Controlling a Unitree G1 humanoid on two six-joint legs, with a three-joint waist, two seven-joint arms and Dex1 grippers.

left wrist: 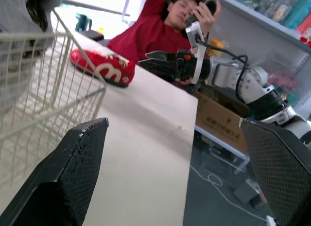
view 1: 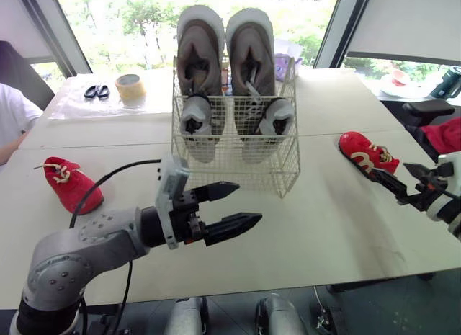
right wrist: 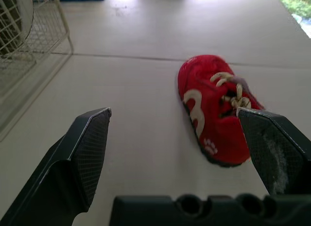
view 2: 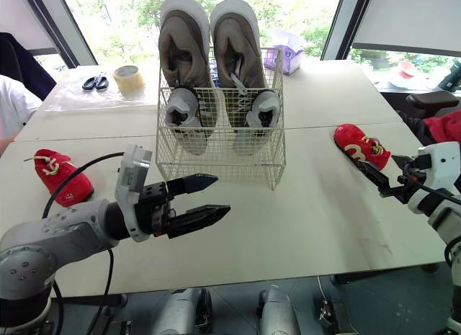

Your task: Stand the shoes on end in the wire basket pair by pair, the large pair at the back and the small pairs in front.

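A wire basket (view 1: 234,144) stands mid-table. Two large brown shoes (view 1: 200,54) stand on end at its back, and two small grey shoes (view 1: 196,119) stand in front of them. One small red shoe (view 1: 70,184) lies at the table's left. Another red shoe (right wrist: 214,109) lies to the right of the basket. My left gripper (view 1: 249,203) hovers open and empty in front of the basket. My right gripper (right wrist: 172,114) is open just short of the right red shoe, not touching it.
A tape roll (view 1: 130,86) and scissors (view 1: 96,91) lie at the back left, and a tissue pack (view 2: 287,57) sits behind the basket. A person in white (view 1: 11,119) sits at the left. A person in red (left wrist: 150,36) sits beyond the right table edge.
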